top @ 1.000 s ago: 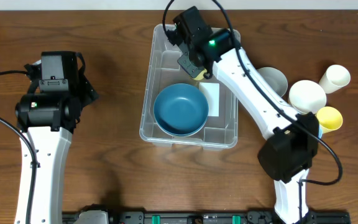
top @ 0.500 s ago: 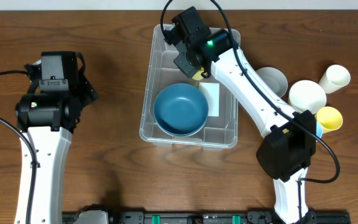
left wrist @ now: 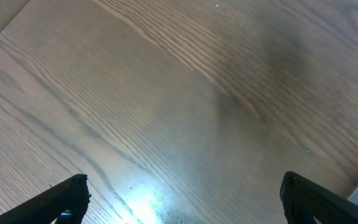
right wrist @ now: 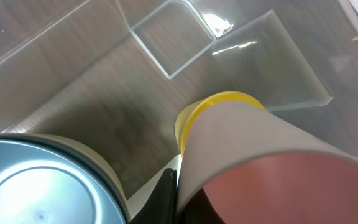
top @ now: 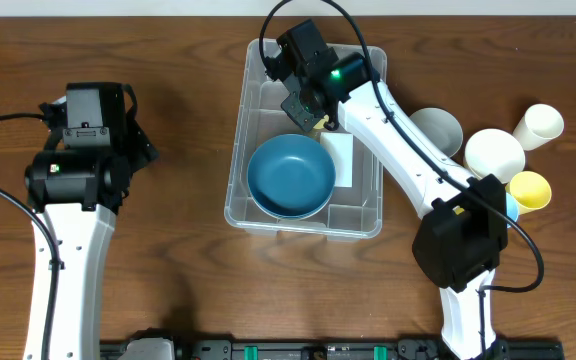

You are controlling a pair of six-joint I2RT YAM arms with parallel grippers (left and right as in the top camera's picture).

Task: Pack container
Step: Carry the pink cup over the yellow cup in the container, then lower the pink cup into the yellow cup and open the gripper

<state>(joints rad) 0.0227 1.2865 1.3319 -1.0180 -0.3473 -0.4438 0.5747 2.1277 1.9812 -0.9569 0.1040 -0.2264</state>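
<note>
At the table's far middle, long sides running front to back: large clear plastic rectangular container [top: 236, 190], upright, open at the top, with a white box lying inside, right of the blue bowl.

Packed so far, by the look of it: a yellow cup, a white box and one round blue bowl [top: 291, 177] stacked on another bowl, filling most of the near half and close to the left wall.

Over the far half, inside the rim: right gripper [top: 313, 115], jaws pressed together on the wall of a pale cup [right wrist: 241, 155], plastic, with a separate yellow cup at its far end, tilted and not yet released. Cannot tell whether touching the floor.

Judged early to midway: several items in, one arriving, several left.

Just right of the container: round grey bowl [top: 438, 125]. Further right, close together: white bowl [top: 495, 152], small yellow bowl [top: 530, 188], white cup [top: 540, 122].

Room for the pale cup: bare floor around the yellow cup, between the blue bowl's rim and the far wall. Tight toward the bowl and the far-left corner; safest, probably, by lowering straight down.

Well apart on the left, over bare brown wooden table [top: 168, 280]: left gripper [left wrist: 185, 193], jaws spread wide, holding nothing, open wood all round.
</note>
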